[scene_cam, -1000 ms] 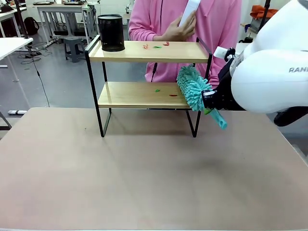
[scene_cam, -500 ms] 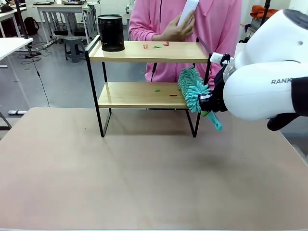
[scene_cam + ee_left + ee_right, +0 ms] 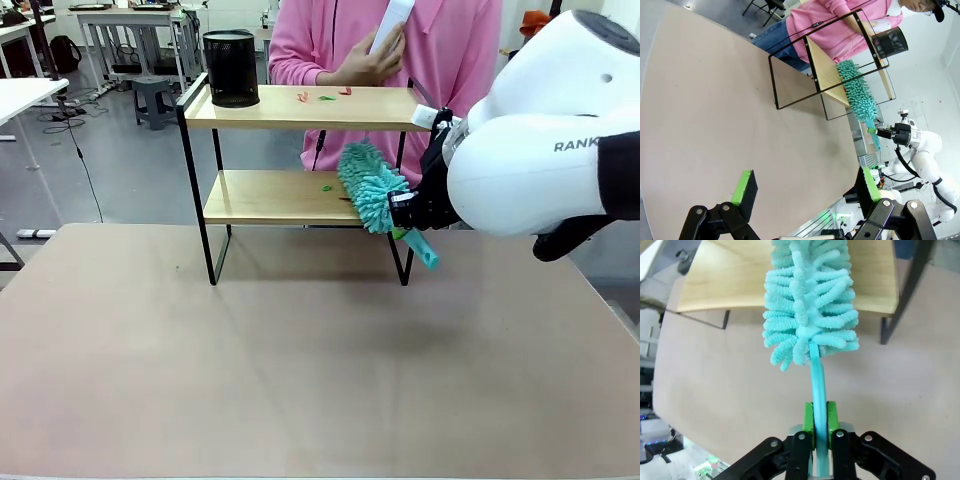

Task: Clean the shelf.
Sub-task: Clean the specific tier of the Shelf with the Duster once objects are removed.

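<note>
A small two-tier shelf (image 3: 300, 107) of two light wooden boards in a thin black metal frame stands at the far side of the beige worktop (image 3: 300, 370), just in front of a person in a pink top (image 3: 450, 60).

A black mesh cup (image 3: 231, 68) stands upright at the left end of the upper board. Small red and green scraps (image 3: 326, 96) lie near that board's middle, and one green scrap (image 3: 326, 187) lies on the lower board.

The right arm comes in from the right. The right gripper (image 3: 405, 230) holds a teal duster with a fluffy microfibre head and a thin plastic handle (image 3: 368, 187). Its jaws are pressed together on the handle, just below the head. In the right wrist view the green pads (image 3: 808, 422) pinch the handle on both sides.

The duster (image 3: 807, 300) is tilted, head up and to the left, handle end low on the right. The head sits between the two boards, over the right part of the lower board (image 3: 725, 280) by the right front leg. Whether the fibres touch the wood cannot be told.

In the left wrist view the left gripper (image 3: 805, 184) hangs above bare worktop, well away from the shelf (image 3: 827, 75), its jaws spread wide and holding nothing. The duster (image 3: 857, 92) and the cup (image 3: 890, 40) show far off.

The person's hand (image 3: 365, 65) holds a white object (image 3: 392, 22) above the upper board.
</note>
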`<control>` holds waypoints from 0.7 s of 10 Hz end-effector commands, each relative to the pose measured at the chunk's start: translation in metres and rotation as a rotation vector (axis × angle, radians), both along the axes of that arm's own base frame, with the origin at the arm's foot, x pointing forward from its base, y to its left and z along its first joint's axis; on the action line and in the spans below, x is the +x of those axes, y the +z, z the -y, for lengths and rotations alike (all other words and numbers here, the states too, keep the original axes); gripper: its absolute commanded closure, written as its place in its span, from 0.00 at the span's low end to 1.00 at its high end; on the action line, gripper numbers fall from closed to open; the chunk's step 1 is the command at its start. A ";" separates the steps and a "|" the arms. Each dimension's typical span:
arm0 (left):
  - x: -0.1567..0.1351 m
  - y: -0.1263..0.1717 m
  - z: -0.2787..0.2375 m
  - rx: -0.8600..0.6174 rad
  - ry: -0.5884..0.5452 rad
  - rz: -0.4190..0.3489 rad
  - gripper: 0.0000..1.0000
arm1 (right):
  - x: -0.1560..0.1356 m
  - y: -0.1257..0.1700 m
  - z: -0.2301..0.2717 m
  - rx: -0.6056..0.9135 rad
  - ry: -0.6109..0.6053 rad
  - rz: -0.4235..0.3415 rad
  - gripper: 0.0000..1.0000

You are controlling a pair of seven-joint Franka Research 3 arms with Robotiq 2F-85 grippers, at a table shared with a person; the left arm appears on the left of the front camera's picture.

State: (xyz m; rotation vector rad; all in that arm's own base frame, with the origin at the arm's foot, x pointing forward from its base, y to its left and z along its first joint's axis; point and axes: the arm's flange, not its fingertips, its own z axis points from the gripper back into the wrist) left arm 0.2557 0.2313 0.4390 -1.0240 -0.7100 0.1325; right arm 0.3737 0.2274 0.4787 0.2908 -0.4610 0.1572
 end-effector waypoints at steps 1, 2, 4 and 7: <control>0.001 0.001 0.001 -0.003 -0.002 0.030 0.00 | 0.009 -0.005 0.000 0.054 0.130 -0.049 0.88; 0.001 0.001 0.001 -0.003 -0.002 0.030 0.00 | 0.008 -0.006 -0.002 0.070 0.185 -0.070 0.88; 0.001 0.001 0.001 -0.003 -0.002 0.030 0.00 | 0.000 -0.002 -0.004 0.174 0.412 -0.126 0.88; 0.001 0.001 0.001 -0.003 -0.002 0.030 0.00 | -0.024 -0.002 0.001 0.097 0.873 -0.310 0.88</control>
